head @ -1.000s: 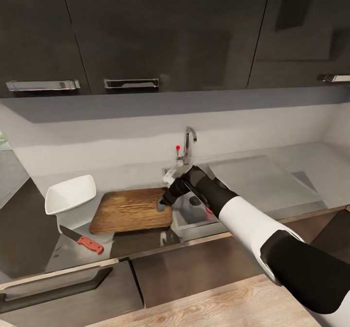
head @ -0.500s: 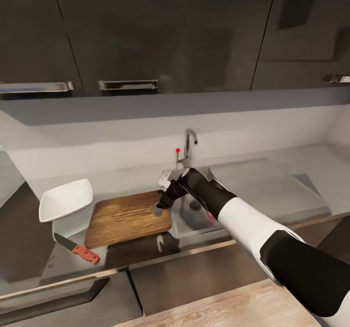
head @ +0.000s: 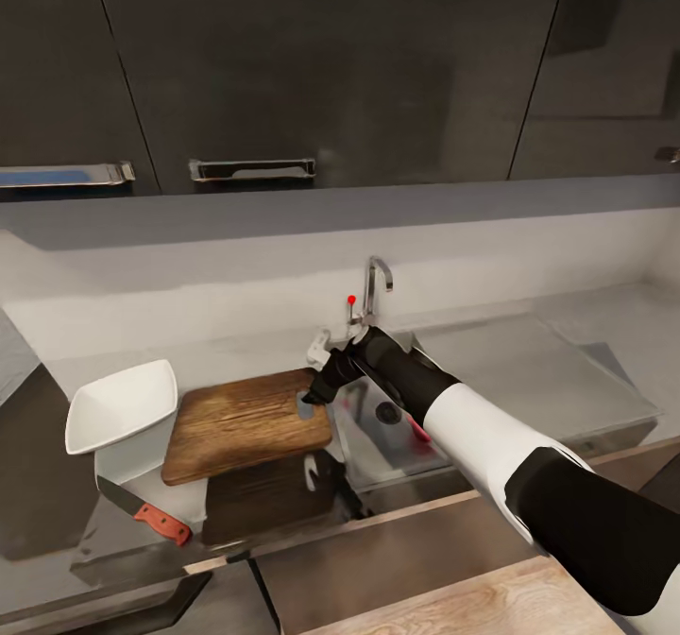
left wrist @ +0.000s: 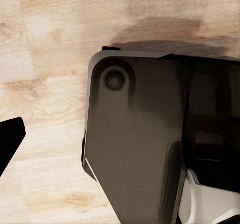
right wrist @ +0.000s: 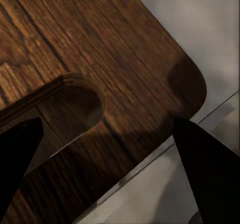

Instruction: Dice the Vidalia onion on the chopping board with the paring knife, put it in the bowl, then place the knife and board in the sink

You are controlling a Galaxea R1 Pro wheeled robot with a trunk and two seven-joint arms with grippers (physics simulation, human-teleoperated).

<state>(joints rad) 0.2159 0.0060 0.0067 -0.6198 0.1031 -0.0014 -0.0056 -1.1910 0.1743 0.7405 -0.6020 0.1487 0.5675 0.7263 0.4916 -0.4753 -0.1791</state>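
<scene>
Camera swung since a second ago: whole scene sits a little differently in the head view, cabinets slightly lower, bowl [head: 121, 406] and knife [head: 142, 514] further left. Right gripper [head: 309, 397] still at the right end of the board [head: 241, 422], by its slot, fingers [right wrist: 205, 176] in the wrist view with the board's end between them, gripping it through the slot. Board lifted off the countertop [head: 529, 356] just left of the sink [head: 378, 441]. Onion [head: 419, 430] a pink spot in the basin, mostly hidden by the arm. Knife on the near edge, left of the board, below the bowl. Left gripper [left wrist: 7, 141]: one dark fingertip over wood floor, cannot tell its state.
</scene>
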